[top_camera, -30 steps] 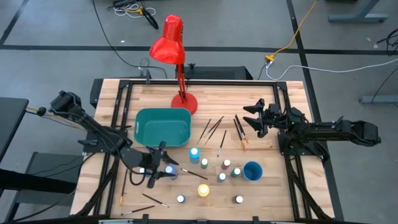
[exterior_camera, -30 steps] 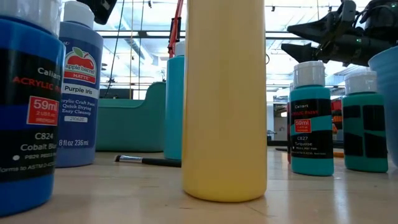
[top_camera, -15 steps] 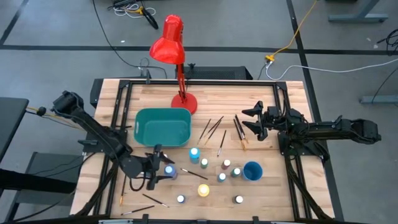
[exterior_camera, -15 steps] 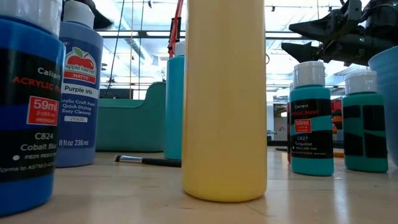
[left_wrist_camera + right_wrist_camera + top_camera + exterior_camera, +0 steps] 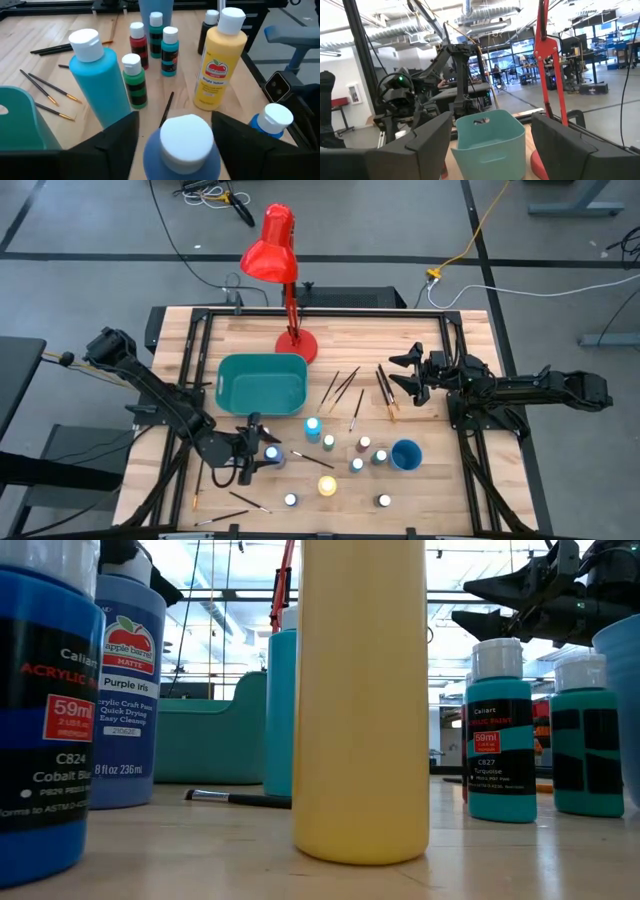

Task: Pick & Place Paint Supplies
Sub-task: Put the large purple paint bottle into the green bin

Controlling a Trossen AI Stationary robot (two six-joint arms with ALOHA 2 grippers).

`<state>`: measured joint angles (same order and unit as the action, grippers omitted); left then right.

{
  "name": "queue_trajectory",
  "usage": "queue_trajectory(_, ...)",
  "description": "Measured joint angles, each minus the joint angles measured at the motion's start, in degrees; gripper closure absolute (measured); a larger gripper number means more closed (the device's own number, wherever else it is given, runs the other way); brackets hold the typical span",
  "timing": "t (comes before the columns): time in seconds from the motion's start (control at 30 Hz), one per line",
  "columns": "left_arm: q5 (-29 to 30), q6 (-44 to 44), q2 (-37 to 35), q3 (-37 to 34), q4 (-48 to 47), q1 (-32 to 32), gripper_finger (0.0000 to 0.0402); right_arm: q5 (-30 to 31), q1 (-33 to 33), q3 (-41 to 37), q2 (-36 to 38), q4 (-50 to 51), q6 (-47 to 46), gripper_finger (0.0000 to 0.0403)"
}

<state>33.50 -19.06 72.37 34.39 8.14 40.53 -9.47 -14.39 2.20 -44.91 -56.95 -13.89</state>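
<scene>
A large purple paint bottle [image 5: 272, 455] with a white cap [image 5: 186, 140] stands upright on the table near the front left. My left gripper [image 5: 175, 116] is at it, open, one finger on each side of the cap and shoulder. Other paint bottles stand around it, among them a tall teal one [image 5: 97, 80] and a yellow one [image 5: 217, 65]. Thin paintbrushes [image 5: 345, 388] lie flat mid-table. My right gripper [image 5: 405, 375] hangs open above the table's right side, over more brushes [image 5: 385, 390]. My left gripper comes at the purple bottle from the table's left, slanting slightly down, with its fingers [image 5: 117, 145] flanking the cap. I cannot tell whether they touch the bottle. The bottle stands upright on the table.
A teal bin [image 5: 262, 383] sits just beyond the left gripper. A red desk lamp [image 5: 285, 290] stands at the far edge. A blue cup [image 5: 406, 453] and several small bottles [image 5: 360, 455] crowd the front middle. Loose brushes [image 5: 250, 502] lie near the front left edge.
My left gripper has sunk toward the purple bottle, and its fingers now stand beside the cap instead of above it. The bottle has kept its place.
</scene>
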Motion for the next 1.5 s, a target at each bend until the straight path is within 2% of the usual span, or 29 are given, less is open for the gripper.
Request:
queue_trajectory(0.23, -0.03, 0.01, -0.01, 0.00, -0.06, 0.00, 0.0252, 0.00, 0.00, 0.00, 0.00, 0.00, 0.02, 0.0129)
queue_trajectory(0.33, 0.03, 0.45, -0.01, 0.00, -0.04, 0.00, 0.0276, -0.60, 0.07, 0.00, 0.00, -0.07, 0.01, 0.0129)
queue_trajectory(0.57, 1.77, 1.45, -0.01, 0.06, 0.23, -0.01, 0.0274, -0.48, 1.50, 0.00, 0.00, -1.50, -0.22, 0.0129)
queue_trajectory(0.77, -0.24, 7.05, -1.34, 4.96, 0.51, -0.02, 0.0271, 0.64, 1.95, 0.00, -0.02, -2.54, -0.18, 0.0129)
queue_trajectory(0.93, -0.16, 12.01, -3.91, 11.40, -6.64, -0.02, 0.0276, 2.57, 1.92, 0.00, -0.02, -2.66, -0.17, 0.0129)
queue_trajectory(1.17, 4.99, 12.28, -7.72, 19.73, -25.95, -0.13, 0.0259, 2.43, 1.95, 0.00, -0.02, -2.79, -0.04, 0.0129)
queue_trajectory(1.4, 11.73, 10.51, -13.35, 20.70, -37.50, -3.18, 0.0307, 2.43, 1.92, 0.00, -0.02, -3.56, 0.04, 0.0129)
queue_trajectory(1.5, 12.38, 10.85, -15.70, 20.70, -40.81, -5.34, 0.0330, 2.51, 1.94, 0.00, -0.02, -3.71, 0.95, 0.0129)
